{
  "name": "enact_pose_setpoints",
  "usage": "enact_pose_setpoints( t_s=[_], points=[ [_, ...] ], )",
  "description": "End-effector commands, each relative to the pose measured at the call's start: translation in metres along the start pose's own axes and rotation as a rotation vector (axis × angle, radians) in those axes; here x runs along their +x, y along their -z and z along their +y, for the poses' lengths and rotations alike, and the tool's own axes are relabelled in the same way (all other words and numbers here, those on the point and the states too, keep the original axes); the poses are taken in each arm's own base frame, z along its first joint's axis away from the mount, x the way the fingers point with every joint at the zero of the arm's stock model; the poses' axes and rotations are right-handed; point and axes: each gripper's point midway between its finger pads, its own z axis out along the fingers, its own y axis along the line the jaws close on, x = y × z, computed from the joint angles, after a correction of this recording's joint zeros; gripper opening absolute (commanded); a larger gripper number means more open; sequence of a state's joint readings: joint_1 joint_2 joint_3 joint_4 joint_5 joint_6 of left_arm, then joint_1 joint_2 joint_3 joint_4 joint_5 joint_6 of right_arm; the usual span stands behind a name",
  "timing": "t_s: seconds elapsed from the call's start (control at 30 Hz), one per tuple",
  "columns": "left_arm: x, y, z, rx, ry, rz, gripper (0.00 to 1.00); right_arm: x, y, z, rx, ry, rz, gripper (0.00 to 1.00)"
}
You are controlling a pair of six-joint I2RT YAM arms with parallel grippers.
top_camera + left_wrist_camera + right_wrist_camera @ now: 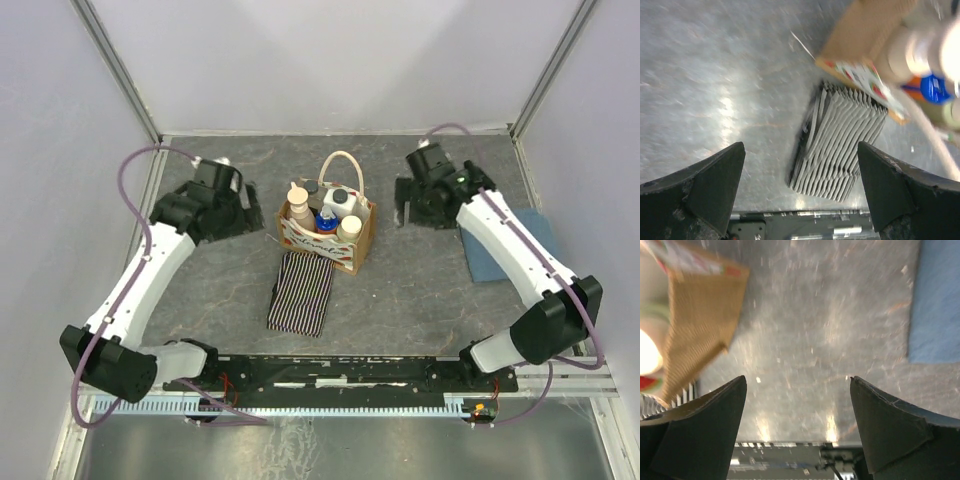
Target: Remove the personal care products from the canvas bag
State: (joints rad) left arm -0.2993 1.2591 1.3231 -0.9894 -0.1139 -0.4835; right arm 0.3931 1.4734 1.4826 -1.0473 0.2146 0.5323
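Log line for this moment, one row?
left gripper: open, empty | right gripper: open, empty | bottles: inside canvas bag | none removed yet

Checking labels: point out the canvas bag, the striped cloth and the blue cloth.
canvas bag (316, 240): top external view, printed front panel.
striped cloth (300, 293): top external view, its middle.
blue cloth (935, 300): right wrist view, middle of the visible part.

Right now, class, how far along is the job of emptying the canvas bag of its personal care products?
Done: nothing yet; no bottle stands outside the canvas bag. In hand: the left claw and right claw are open and empty, one at each side of the bag. Left: lifting out the tan pump bottle, the blue-capped bottle, the two black-capped bottles and the cream-capped bottle.
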Motion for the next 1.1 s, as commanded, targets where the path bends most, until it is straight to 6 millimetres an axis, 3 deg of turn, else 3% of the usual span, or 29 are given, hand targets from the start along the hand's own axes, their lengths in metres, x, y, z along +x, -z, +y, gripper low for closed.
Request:
enact_pose_setpoints(
  t_s=[0.0,0.1,0.2,0.37,0.6,0.63,0.7,0.77,0.93,1.07],
  points=[
    [0.066,0.008,-0.043,0.109,-0.028,0.12,1.0,0.056,-0.002,-0.004,0.048,0.148,0.126,0.92],
    [0.114,0.005,-0.051,0.1,-0.043,0.205,1.0,0.067,-0.004,-0.006,0.033,0.147,0.127,0.92],
    [0.14,-0.005,-0.049,0.092,-0.061,0.236,0.99,0.068,-0.002,-0.007,0.028,0.139,0.117,0.93],
    [0.151,-0.024,-0.057,0.061,-0.107,0.25,1.0,0.061,0.003,0.0,-0.006,0.13,0.093,0.93],
    [0.171,-0.056,-0.1,0.07,-0.209,0.265,1.0,0.051,0.005,-0.003,0.016,0.179,0.07,0.93],
    [0.176,-0.062,-0.102,0.052,-0.229,0.279,0.96,0.051,0.006,-0.004,0.019,0.183,0.069,0.93],
    [0.185,-0.074,-0.104,0.014,-0.256,0.297,0.86,0.05,0.008,-0.006,0.019,0.187,0.059,0.93],
    [0.189,-0.085,-0.099,-0.034,-0.262,0.293,0.84,0.049,0.01,-0.008,0.026,0.19,0.05,0.94],
    [0.194,-0.103,-0.099,-0.061,-0.246,0.28,0.88,0.05,0.012,-0.014,0.042,0.206,0.042,0.95],
    [0.206,-0.119,-0.088,-0.128,-0.256,0.308,0.95,0.05,0.013,-0.018,0.05,0.214,0.036,0.95]
  ],
)
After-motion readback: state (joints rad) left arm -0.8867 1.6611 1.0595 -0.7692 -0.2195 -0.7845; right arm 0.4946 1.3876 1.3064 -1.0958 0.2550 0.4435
